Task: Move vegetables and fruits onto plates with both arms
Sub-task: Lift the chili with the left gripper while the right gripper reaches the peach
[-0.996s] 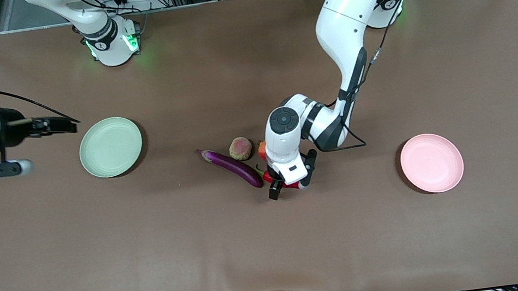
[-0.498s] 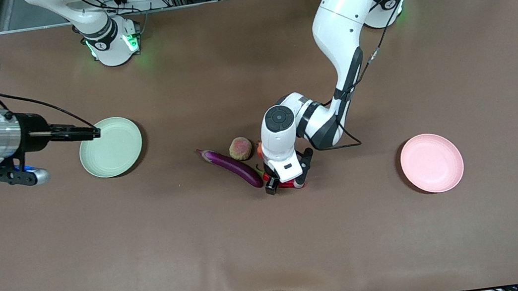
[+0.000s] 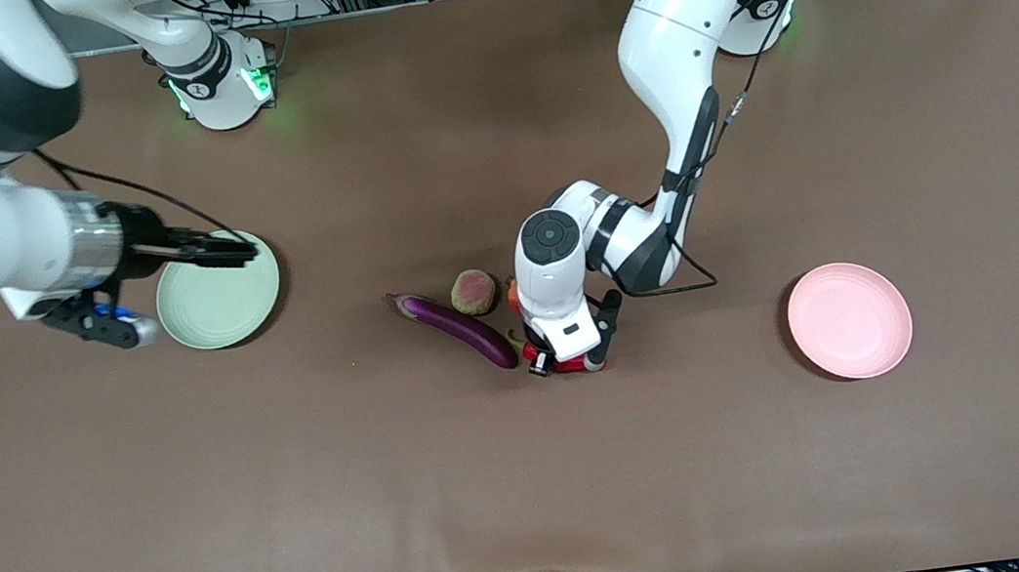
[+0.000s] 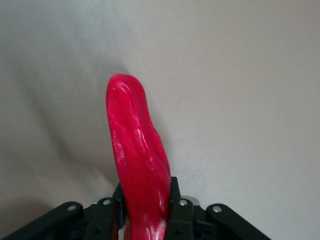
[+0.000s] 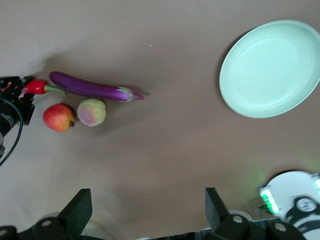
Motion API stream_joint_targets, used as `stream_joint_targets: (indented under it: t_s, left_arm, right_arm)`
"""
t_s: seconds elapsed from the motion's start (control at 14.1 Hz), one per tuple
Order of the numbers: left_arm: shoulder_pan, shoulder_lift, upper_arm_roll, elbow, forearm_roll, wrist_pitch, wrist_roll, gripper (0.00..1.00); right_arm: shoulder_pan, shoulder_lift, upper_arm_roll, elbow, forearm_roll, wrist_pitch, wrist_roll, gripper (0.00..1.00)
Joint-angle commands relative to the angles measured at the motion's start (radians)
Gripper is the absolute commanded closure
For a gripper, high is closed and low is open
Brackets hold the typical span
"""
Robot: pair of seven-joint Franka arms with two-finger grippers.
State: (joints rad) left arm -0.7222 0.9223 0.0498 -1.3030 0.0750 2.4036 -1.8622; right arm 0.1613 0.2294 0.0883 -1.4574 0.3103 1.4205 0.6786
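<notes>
My left gripper [image 3: 564,361] is down on the table, shut on the red chili pepper [image 4: 140,160], whose tip sticks out past the fingers [image 4: 173,197]. Beside it lies the purple eggplant [image 3: 461,330], with the mottled pink-and-green fruit [image 3: 473,292] just farther from the front camera. The shiny red fruit [image 5: 59,117] is mostly hidden under the left wrist in the front view. My right gripper [image 3: 234,251] hangs open and empty over the rim of the pale green plate [image 3: 212,305]. The pale pink plate [image 3: 850,320] lies toward the left arm's end.
The brown table cover [image 3: 535,479] is bare between the plates and the front edge. The right arm's base [image 3: 217,83] with green lights stands at the table's back edge. The left arm's forearm [image 3: 677,97] reaches over the table's middle.
My left gripper has shut on the chili pepper. The right arm has swung toward the middle, bringing its open gripper over the green plate's rim.
</notes>
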Motion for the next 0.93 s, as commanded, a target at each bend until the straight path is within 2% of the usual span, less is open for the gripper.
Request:
stream_joint_targets:
  t_s: [0.0, 0.21, 0.43, 0.71, 0.85]
  left_arm:
    - [0.035, -0.092, 0.002, -0.012, 0.022, -0.098, 0.095, 1.00]
    - [0.108, -0.169, 0.001, -0.015, 0.022, -0.211, 0.260, 1.00]
    - [0.194, -0.256, -0.007, -0.050, 0.022, -0.328, 0.478, 1.00]
    - [0.303, -0.416, -0.010, -0.234, 0.020, -0.327, 0.722, 1.00]
    - [0.349, -0.450, -0.011, -0.295, 0.020, -0.321, 0.828, 1.00]
  right_arm:
    - [0.085, 0.028, -0.001, 0.011, 0.012, 0.035, 0.160, 0.00]
    - [0.180, 0.057, -0.002, -0.010, 0.010, 0.116, 0.249, 0.00]
    - [0.274, 0.093, -0.002, -0.070, 0.010, 0.308, 0.363, 0.00]
    - [0.351, 0.247, -0.002, -0.057, 0.012, 0.539, 0.383, 0.00]
    - [0.412, 0.301, -0.002, -0.055, 0.000, 0.641, 0.456, 0.00]
